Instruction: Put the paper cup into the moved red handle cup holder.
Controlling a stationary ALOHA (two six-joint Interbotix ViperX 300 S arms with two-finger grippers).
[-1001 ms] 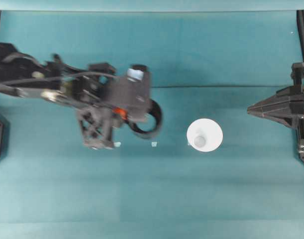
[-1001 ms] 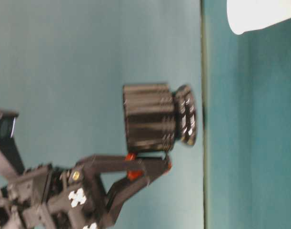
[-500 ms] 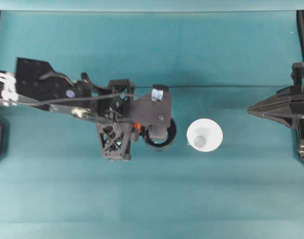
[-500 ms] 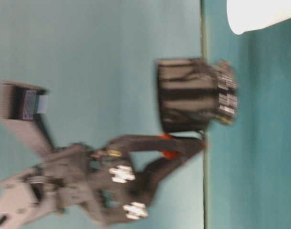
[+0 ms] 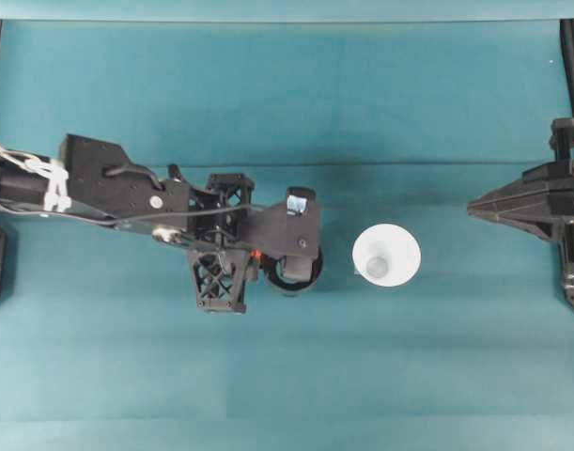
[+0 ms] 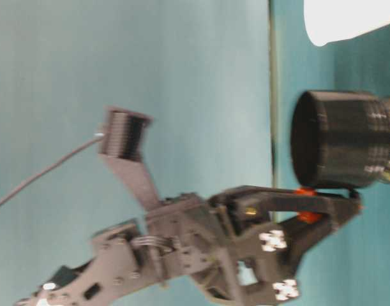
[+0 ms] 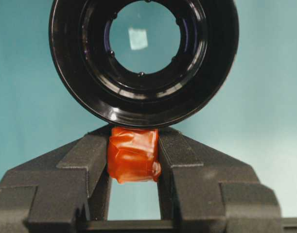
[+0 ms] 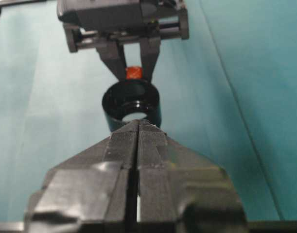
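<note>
2 fingers of the left gripper (image 7: 133, 160) clamp the orange-red tab of the red handle cup holder (image 7: 143, 58), its black ring just beyond their tips. Nearby on the teal table (image 5: 409, 94) stands the paper cup (image 5: 386, 255). The right gripper (image 8: 138, 124) rests with jaws together.

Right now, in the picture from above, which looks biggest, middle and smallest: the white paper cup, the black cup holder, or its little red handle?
1. The paper cup, widest.
2. The black cup holder, though the left hand covers part of it, so its full width is unsure.
3. The red handle, just a tiny speck.
</note>
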